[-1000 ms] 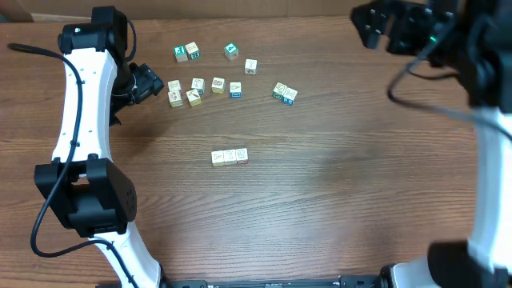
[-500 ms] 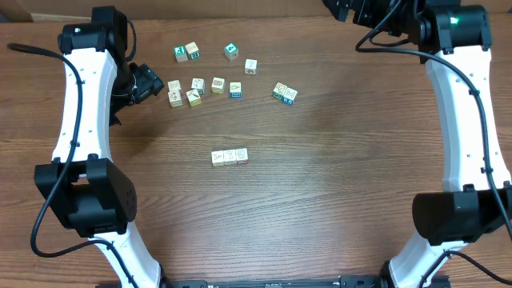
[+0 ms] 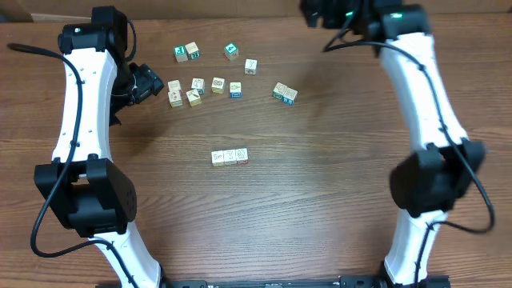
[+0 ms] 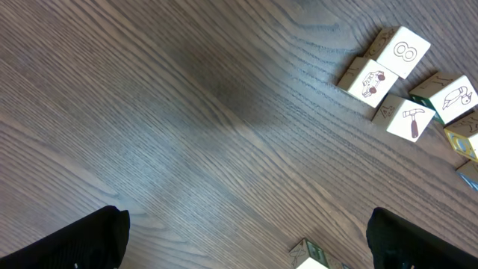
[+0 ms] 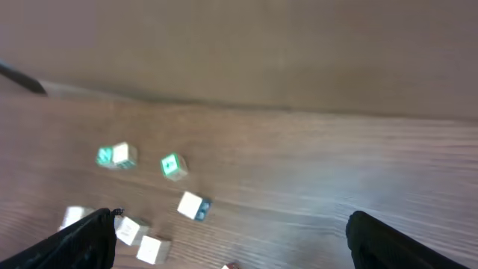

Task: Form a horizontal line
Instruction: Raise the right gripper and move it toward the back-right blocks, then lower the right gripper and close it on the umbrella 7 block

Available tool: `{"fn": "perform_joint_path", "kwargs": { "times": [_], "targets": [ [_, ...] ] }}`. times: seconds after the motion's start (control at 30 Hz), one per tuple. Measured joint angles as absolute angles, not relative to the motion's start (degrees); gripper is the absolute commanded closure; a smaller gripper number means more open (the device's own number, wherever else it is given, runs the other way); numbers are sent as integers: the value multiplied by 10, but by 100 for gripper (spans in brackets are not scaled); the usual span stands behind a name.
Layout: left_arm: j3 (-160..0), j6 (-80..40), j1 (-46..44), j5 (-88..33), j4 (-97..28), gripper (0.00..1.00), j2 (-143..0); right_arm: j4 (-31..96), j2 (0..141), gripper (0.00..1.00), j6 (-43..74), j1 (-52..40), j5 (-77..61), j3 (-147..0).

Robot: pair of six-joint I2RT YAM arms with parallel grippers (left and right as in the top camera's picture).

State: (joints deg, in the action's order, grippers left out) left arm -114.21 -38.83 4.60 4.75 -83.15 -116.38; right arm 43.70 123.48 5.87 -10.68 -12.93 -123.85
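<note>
The white right arm (image 3: 416,80) has swung leftward. Left gripper (image 3: 154,83), jaws apart and empty, hovers up-left of the row of small pale wooden picture cubes (image 3: 230,157). Scattered loose wooden cubes (image 3: 218,84) lie beyond the row. Right gripper (image 3: 314,11), jaws apart, hangs up-right of it.

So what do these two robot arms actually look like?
The left arm and right arm are smooth white tubes linked by chunky black joints, with thin black cables running alongside. The left gripper and right gripper are black. A small green light glows on the right arm.
</note>
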Motion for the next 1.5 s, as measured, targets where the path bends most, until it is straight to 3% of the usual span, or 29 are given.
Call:
{"fn": "perform_joint_path", "kwargs": {
  "times": [0.5,0.6,0.73,1.5],
  "targets": [
    [-1142,-388,46,47,-832,0,-1164,300,1437,6,57,-271,30,-1239],
    [-1142,-388,46,47,-832,0,-1164,288,1447,14,81,-277,44,-1239],
    [-1142,-388,46,47,-832,0,-1164,282,1450,33,113,-273,57,-1239],
    [-1142,-388,46,47,-832,0,-1164,297,1451,37,142,-278,64,-1239]
  ]
}}
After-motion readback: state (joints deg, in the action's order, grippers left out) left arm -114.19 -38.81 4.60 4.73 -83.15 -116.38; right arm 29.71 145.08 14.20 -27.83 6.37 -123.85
